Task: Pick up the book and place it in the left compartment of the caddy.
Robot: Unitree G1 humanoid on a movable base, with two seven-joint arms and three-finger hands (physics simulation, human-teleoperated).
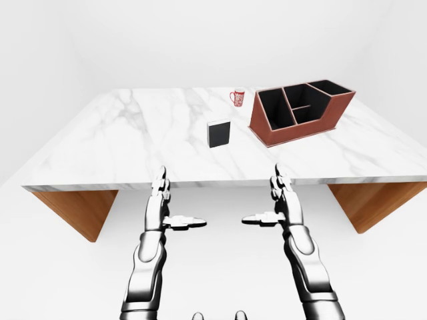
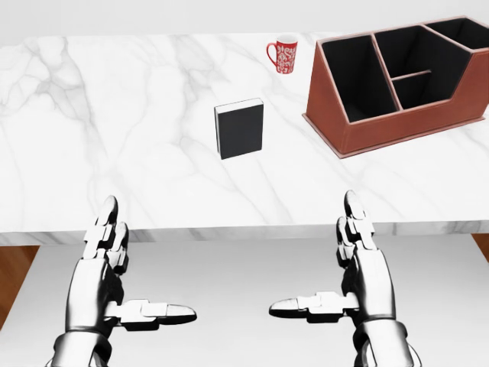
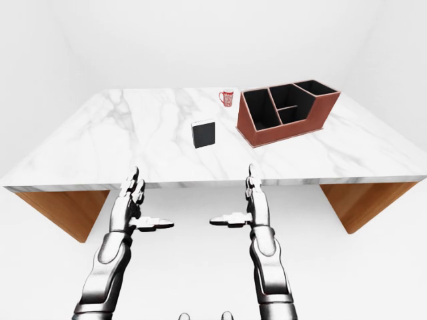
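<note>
A black book stands upright near the middle of the white marble table. To its right sits the red-brown caddy, turned at an angle, with a long left compartment and smaller black-lined ones beside it. My left hand and right hand hover below the table's near edge, both open with fingers straight and thumbs pointing inward. Neither hand touches anything.
A red-and-white patterned mug stands above the book, just left of the caddy. Wooden table supports show under the table at left and right. White floor lies beneath my hands.
</note>
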